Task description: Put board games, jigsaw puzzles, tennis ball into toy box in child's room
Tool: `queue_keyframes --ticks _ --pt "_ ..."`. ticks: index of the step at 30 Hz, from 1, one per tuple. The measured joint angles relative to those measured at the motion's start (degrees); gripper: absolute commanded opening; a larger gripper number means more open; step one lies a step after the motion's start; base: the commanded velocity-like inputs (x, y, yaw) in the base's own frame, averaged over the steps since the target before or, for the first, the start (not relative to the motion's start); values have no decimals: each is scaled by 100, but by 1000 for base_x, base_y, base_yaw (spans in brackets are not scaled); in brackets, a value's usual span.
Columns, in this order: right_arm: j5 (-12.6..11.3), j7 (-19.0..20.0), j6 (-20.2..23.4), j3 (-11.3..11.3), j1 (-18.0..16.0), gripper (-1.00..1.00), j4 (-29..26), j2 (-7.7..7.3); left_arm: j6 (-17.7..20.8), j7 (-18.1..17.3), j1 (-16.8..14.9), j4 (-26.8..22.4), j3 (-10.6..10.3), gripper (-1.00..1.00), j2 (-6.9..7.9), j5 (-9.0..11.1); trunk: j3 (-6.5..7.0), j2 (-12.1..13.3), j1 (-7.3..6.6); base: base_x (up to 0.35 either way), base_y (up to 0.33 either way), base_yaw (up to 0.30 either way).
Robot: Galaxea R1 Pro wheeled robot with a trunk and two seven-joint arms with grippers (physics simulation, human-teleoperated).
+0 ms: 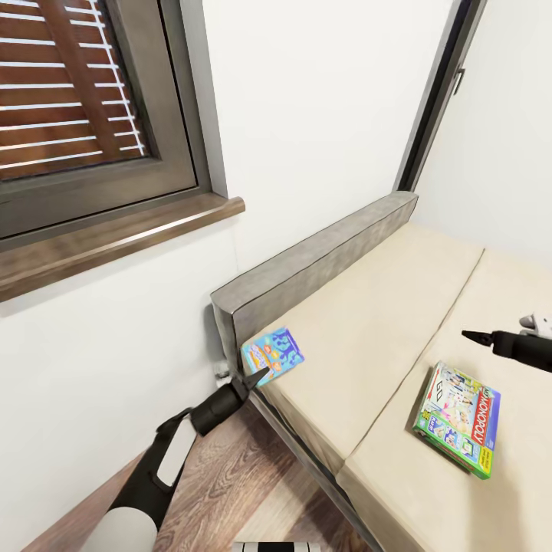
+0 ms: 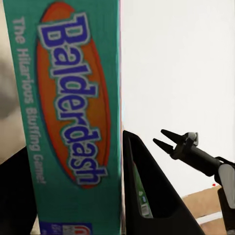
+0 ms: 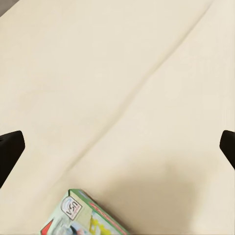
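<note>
left tool (image 1: 257, 377) – clamps blue board game (image 1: 273, 353) | MONOPOLY (image 1: 458, 418) – on bed (image 1: 360, 322)

A window (image 1: 69, 84) with brown slatted shutters stood above a dark wooden sill (image 1: 115, 238), set in a white wall (image 1: 322, 100); wood-plank floor (image 1: 230, 475) lay below.

The blue cartoon board game (image 1: 273, 352) stands tilted at centre-left of the frame, off the bed (image 1: 368, 322); the green-edged MONOPOLY board game (image 1: 458, 418) lies flat on the mattress at lower right
</note>
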Motion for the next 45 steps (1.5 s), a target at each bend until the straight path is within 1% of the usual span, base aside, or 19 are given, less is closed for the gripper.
queue_keyframes --ticks 5,17,18,25,32,45 --pt "-1 1 -11 1 17 100 -1 0 66 12 136 -184 -9 -100 0 -5 0 0 0 0 0 0" --pt "-7 3 -22 1 31 100 -1 0 102 14 273 -339 -9 -100 0 -10 0 0 0 0 0 0" --pt "-31 26 1 7 37 100 -121 90 166 37 330 -388 -21 -100 0 -40 0 0 0 0 0 0" --pt "-11 22 15 9 67 100 -271 212 344 101 331 -397 -21 -100 6 -42 0 0 0 0 0 0" --pt "-4 20 21 9 96 100 -315 258 423 161 326 -400 -22 -100 8 -30 0 0 0 0 0 0" --pt "-1 20 28 10 111 100 -334 279 533 201 334 -475 -21 -100 1 -31 0 0 0 0 0 0"
